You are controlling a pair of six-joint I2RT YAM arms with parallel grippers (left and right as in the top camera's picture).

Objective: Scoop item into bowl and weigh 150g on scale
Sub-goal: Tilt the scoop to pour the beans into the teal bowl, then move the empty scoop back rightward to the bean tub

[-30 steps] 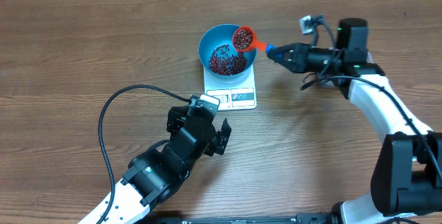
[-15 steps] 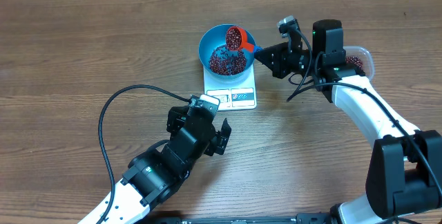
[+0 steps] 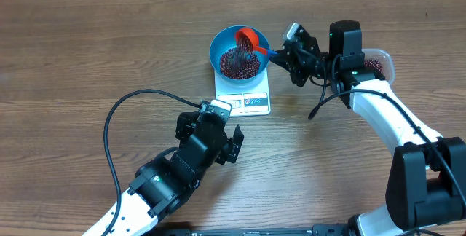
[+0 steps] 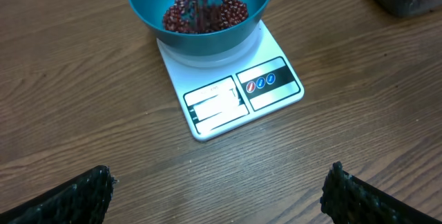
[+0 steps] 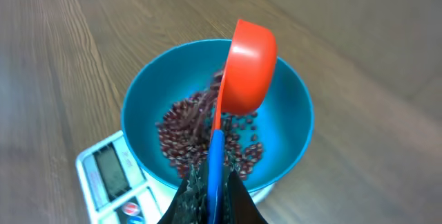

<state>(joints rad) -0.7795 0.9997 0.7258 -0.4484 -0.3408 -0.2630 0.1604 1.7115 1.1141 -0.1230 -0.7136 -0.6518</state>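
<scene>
Overhead: the blue bowl [image 3: 212,52] sits on the 12 o'clock end of the white scale [image 3: 247,99], with the display end toward 6 o'clock. The beans [image 3: 237,65] lie heaped in the bowl's bottom. The orange-red scoop [image 3: 249,39] is tipped over the bowl's 1 o'clock rim. Your right end effector [image 3: 277,51] comes in from 3 o'clock, clamped on the scoop's blue handle [image 3: 271,49]. Your left end effector [image 3: 211,128] waits at the scale's 7 o'clock, spread wide and empty. A clear tub [image 3: 380,63] with more beans shows at 3 o'clock, partly behind the right arm.

Left wrist: its two fingers [image 4: 69,200] stand far apart above bare table [image 4: 83,113]. At 12 o'clock the bowl rests on the scale, and a blurred stream of beans is dropping in.

Right wrist: the scoop is tipped on its side above the bowl, toward the far rim, spilling beans.

Expect the beans to be hard, light and loose. They should roll and bounce, so move them only with the scoop and pour low and slowly. The scoop looks like stiff plastic, and the handle end is the place to hold it. The bowl looks smooth and light and may slide on the scale, so if you must touch it, take it by the rim.
</scene>
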